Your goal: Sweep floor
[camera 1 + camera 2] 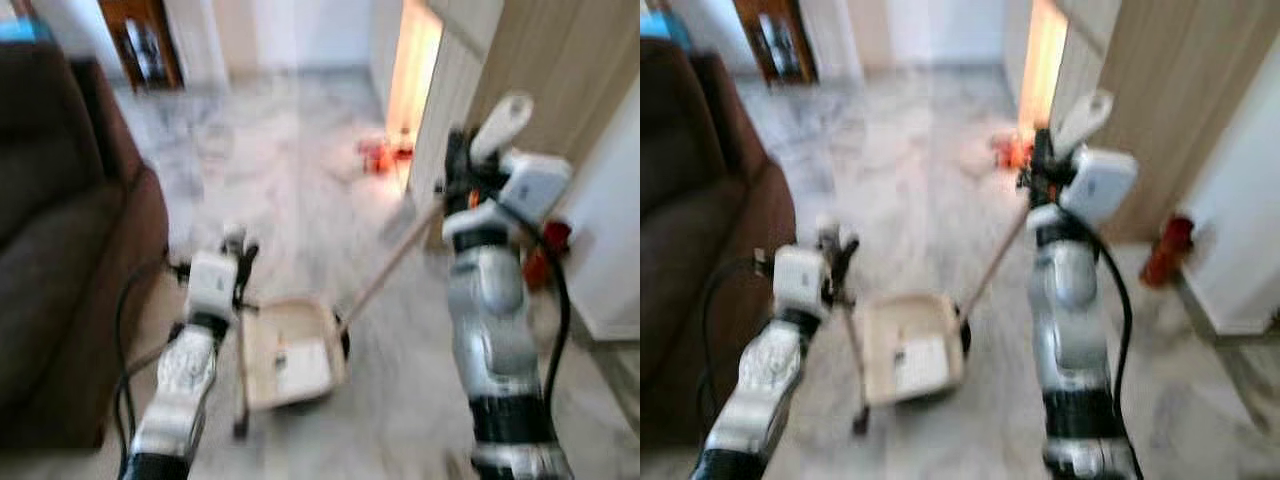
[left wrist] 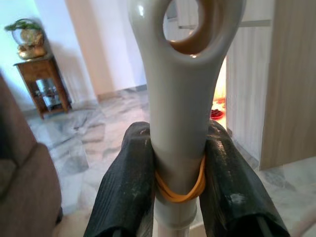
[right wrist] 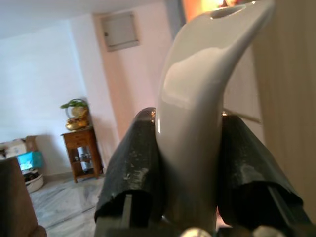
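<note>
Cream dustpan (image 1: 292, 352), label writing unreadable.

One dustpan (image 1: 292, 355), one broom (image 1: 402, 250), two pincers, one sofa (image 1: 60, 230)

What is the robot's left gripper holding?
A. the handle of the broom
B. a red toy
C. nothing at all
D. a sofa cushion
A: the left gripper has its two black fingers shut on the pale handle that runs down to the broom on the marble floor, while the right gripper holds the dustpan handle.
</note>
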{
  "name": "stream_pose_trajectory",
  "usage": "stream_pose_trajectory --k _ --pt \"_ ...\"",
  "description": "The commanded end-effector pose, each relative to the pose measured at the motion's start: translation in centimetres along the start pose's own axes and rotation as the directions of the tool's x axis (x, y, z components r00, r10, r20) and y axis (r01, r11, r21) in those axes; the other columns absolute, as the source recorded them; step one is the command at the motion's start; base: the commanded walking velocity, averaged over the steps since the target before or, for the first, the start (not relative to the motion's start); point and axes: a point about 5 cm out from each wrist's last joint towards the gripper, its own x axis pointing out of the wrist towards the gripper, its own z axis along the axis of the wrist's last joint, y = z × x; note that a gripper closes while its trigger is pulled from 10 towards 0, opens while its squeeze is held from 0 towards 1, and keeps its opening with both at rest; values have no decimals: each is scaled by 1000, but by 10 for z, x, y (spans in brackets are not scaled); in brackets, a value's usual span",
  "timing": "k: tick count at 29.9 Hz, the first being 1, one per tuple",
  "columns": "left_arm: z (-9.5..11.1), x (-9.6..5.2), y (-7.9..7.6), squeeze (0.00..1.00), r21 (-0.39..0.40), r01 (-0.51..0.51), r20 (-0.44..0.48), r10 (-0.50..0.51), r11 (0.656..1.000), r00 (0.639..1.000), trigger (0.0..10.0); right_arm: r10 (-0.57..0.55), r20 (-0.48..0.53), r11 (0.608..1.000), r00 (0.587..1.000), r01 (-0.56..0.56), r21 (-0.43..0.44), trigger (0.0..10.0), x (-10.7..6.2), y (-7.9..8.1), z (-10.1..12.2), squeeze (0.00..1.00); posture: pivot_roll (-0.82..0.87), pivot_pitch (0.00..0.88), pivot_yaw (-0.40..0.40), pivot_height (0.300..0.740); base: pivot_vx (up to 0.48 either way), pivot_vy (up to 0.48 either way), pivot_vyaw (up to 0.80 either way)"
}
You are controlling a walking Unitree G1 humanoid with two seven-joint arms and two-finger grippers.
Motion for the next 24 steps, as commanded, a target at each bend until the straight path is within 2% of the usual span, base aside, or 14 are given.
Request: stream_pose_trajectory --k 1,7,18,21,24 --pt "8 1 6 0 21 -10 47 9 1000 999 10000 26 101 997 995 -33 65 10000 5 14 20 0 128 33 40 740 0 0 0" --pt "8 1 5 0 17 -8 50 7 1000 999 10000 18 159 996 987 -31 83 10000 9 17 34 0 125 31 39 740 0 0 0" --pt "8 2 4 0 16 -5 51 4 1000 999 10000 46 201 995 978 -64 82 10000 9 27 43 0 124 29 38 740 0 0 0" --pt "8 2 4 0 15 -4 51 3 1000 999 10000 61 213 995 975 -77 67 10000 8 31 44 0 122 28 38 740 0 0 0" --pt "8 2 3 0 15 0 51 -1 1000 999 10000 136 268 990 954 -137 -14 10000 4 46 51 0 122 28 38 740 0 0 0"
